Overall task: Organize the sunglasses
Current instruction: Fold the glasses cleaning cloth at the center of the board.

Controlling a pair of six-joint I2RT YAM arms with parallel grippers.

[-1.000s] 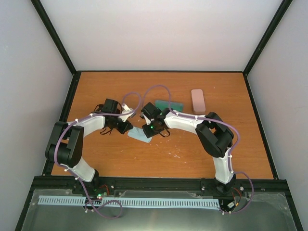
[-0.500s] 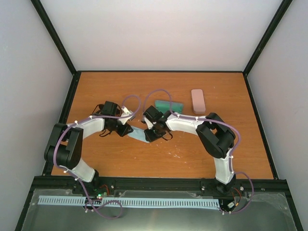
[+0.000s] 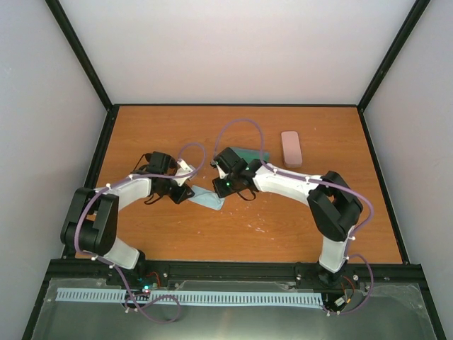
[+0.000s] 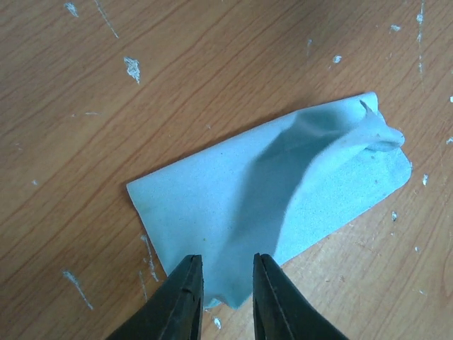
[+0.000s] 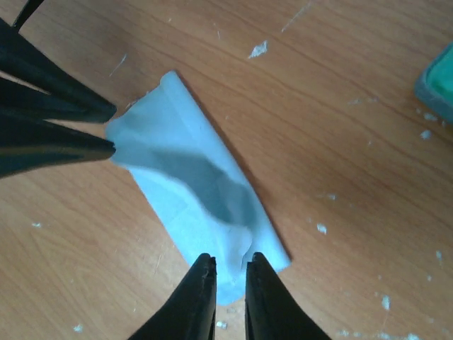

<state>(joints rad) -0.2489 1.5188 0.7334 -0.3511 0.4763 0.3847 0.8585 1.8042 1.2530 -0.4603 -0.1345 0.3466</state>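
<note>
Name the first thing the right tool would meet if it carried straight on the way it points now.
The light-blue cloth: its near corner lies at the tips of the right tool. Beyond its far end is the left tool; heights are hard to judge.

Scuffed orange wooden desk (image 3: 177, 234), white flecks all over. Rumpled light-blue cloth (image 4: 283, 198) lying mid-desk, pink case (image 3: 291, 148) further back, teal case (image 3: 256, 154) near it.

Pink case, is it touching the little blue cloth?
Apart. The top view shows the pink case lying near the back and the blue cloth well in front of it, to the left, with a wide gap between them.
</note>
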